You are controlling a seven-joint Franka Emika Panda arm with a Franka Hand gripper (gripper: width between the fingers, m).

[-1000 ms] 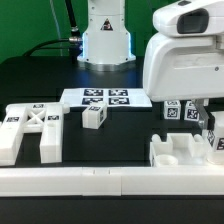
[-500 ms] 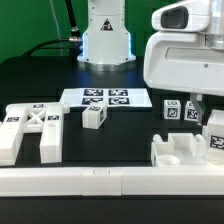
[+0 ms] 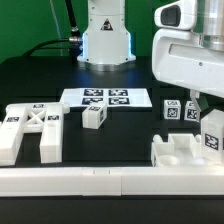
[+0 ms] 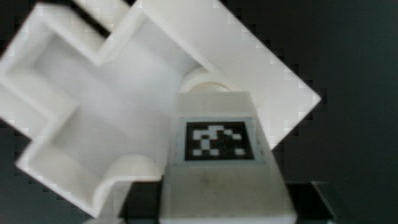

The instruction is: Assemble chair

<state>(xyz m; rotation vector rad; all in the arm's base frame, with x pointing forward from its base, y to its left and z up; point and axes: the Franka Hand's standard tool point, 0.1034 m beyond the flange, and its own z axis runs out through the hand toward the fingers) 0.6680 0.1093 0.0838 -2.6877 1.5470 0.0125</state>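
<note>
My gripper [image 3: 209, 122] is shut on a white leg block [image 3: 212, 138] with a black-and-white tag. It holds the block upright just over the white seat slab [image 3: 180, 152] at the exterior view's right. In the wrist view the tagged block [image 4: 217, 150] sits between my dark fingers [image 4: 146, 196], with the recessed seat slab [image 4: 143, 70] below it. The X-braced panel [image 3: 30, 128] lies at the exterior view's left. A small tagged block [image 3: 93, 116] lies mid-table. Two more tagged blocks [image 3: 172, 110] stand behind the seat slab.
The marker board [image 3: 105, 98] lies flat in the middle, in front of the robot base [image 3: 105, 40]. A long white border rail [image 3: 100, 181] runs along the front edge. The arm's white body fills the upper right of the exterior view.
The gripper has stayed in place. The held leg block is still over the seat slab's right end and stays in the jaws.
</note>
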